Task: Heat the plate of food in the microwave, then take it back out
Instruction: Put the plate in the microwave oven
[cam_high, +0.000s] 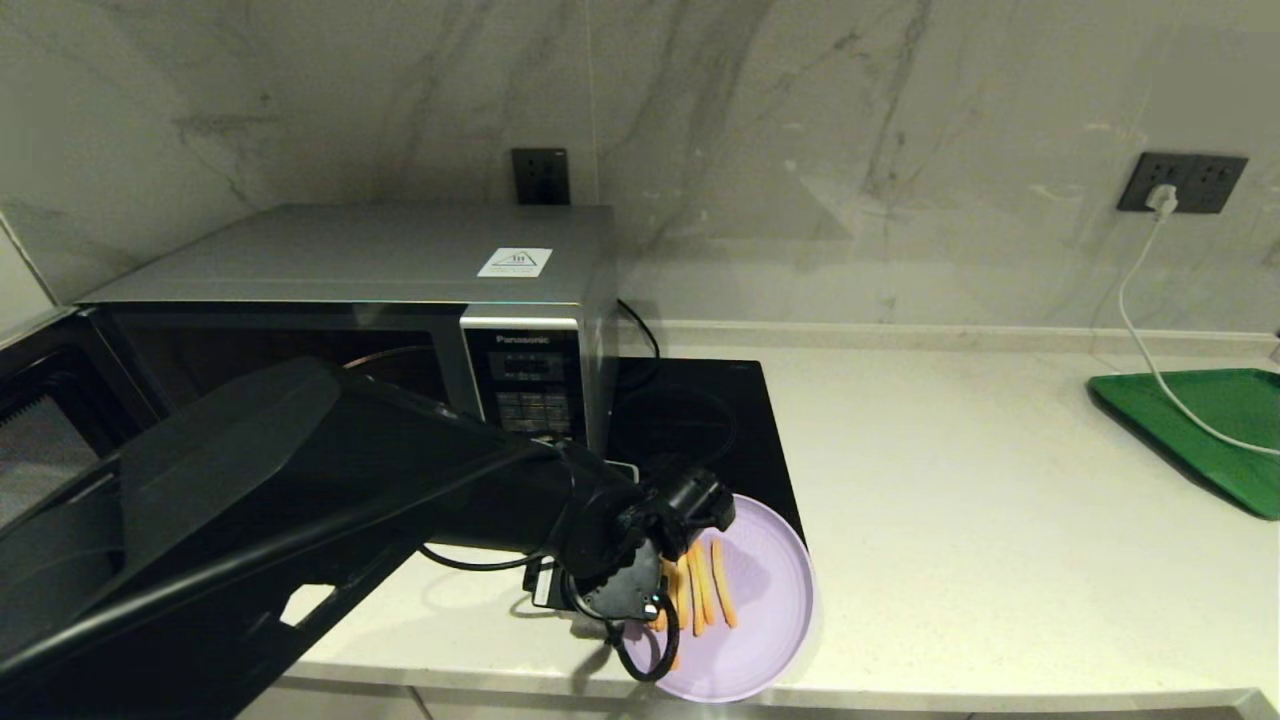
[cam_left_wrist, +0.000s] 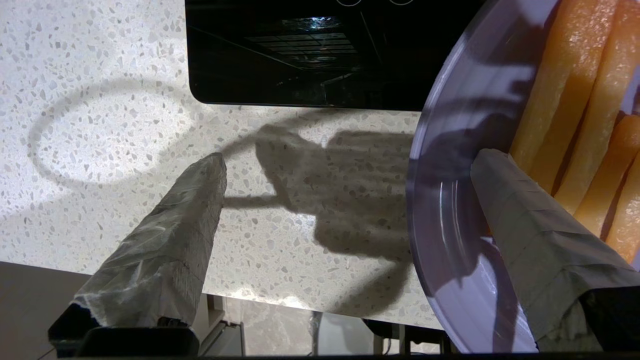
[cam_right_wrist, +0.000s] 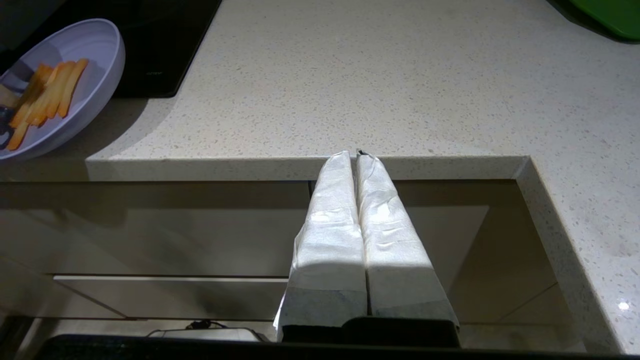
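Note:
The pale lilac plate of food (cam_high: 760, 600) sits at the counter's front edge, its far side on the black cooktop, with several orange fries (cam_high: 712, 590) on it. My left gripper (cam_high: 655, 600) hangs over the plate's left rim, open. In the left wrist view the left gripper (cam_left_wrist: 352, 155) straddles that rim: one finger (cam_left_wrist: 190, 225) is over bare counter, the other finger (cam_left_wrist: 520, 220) is above the plate (cam_left_wrist: 450, 210) beside the fries (cam_left_wrist: 565, 100). The silver microwave (cam_high: 400, 260) stands at the back left, its door (cam_high: 50, 420) swung open leftward. My right gripper (cam_right_wrist: 356, 152) is shut and empty, below the counter's front edge.
A flat black induction cooktop (cam_high: 700, 420) lies right of the microwave. A green tray (cam_high: 1210, 430) with a white cable (cam_high: 1135, 300) across it sits at the far right. The right wrist view also catches the plate (cam_right_wrist: 95, 60). My left arm (cam_high: 300, 470) crosses in front of the microwave.

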